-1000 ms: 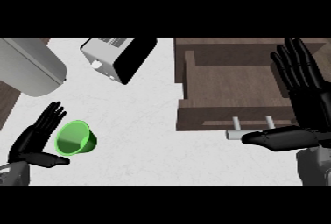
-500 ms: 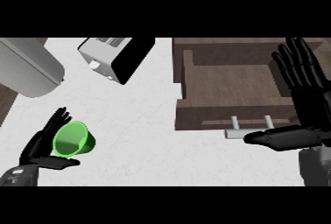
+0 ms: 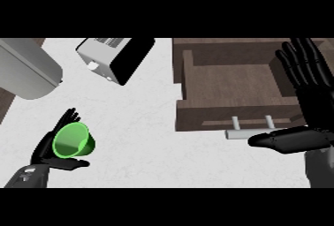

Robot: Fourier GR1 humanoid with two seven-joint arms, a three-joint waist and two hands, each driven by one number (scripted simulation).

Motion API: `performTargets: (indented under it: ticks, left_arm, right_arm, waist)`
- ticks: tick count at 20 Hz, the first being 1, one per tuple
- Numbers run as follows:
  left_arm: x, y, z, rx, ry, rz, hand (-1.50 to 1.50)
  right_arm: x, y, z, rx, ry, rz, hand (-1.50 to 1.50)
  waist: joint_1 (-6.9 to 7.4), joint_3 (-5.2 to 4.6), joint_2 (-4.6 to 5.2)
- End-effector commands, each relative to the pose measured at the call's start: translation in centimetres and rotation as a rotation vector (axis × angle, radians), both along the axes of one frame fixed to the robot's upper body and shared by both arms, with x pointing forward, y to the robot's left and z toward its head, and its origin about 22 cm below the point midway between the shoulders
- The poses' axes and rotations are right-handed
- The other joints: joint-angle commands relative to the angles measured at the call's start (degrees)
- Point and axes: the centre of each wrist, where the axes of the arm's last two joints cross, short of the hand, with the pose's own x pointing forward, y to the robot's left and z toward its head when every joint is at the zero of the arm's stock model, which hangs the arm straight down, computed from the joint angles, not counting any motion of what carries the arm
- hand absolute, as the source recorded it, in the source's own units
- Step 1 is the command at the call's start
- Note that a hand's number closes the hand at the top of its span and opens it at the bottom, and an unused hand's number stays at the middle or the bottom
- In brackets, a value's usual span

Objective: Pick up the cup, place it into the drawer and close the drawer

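One probably light, rigid, slippery cup (image 3: 70,142) is standing beside the left hand (image 3: 44,151), fingers and thumb not yet clamping its wall.

1. Bright green cup (image 3: 72,141): tapered and tilted, with its open mouth turned up toward the view. It stands beside the open left hand (image 3: 49,152) at the near-left corner of the worktop (image 3: 150,132).
2. Dark brown wooden drawer (image 3: 228,112): pulled open at the worktop's right edge. A pale bar handle (image 3: 236,133) stands on two posts on its front panel.
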Motion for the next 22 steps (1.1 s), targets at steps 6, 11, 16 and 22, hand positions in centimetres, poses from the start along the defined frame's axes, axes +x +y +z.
performTargets:
  ticks: [6, 11, 16, 22]
  left_arm:
    - [0.3, -1.7, -0.8, -0.131, -0.116, -0.082, -1.5]
    - [0.4, -2.8, -1.2, -0.228, -0.076, -0.136, -1.5]
    - [2.3, -4.1, -0.2, -0.244, -0.19, -0.179, 1.5]
    - [2.3, -3.6, 0.1, -0.032, -0.375, -0.011, 1.5]
  right_arm:
    - [0.4, -0.9, 0.6, -0.01, 0.018, -0.011, -1.5]
    - [-0.6, -0.7, 1.1, -0.022, 0.012, 0.01, -1.5]
    - [0.4, -0.5, 0.6, -0.013, 0.019, -0.02, -1.5]
    - [0.6, -1.5, 1.1, -0.01, 0.001, -0.014, -1.5]
  waist:
    - [-0.13, -0.03, 0.11]
    - [-0.7, -0.07, -0.03]
    - [0.15, -0.07, 0.18]
    - [0.19, 0.0, 0.15]
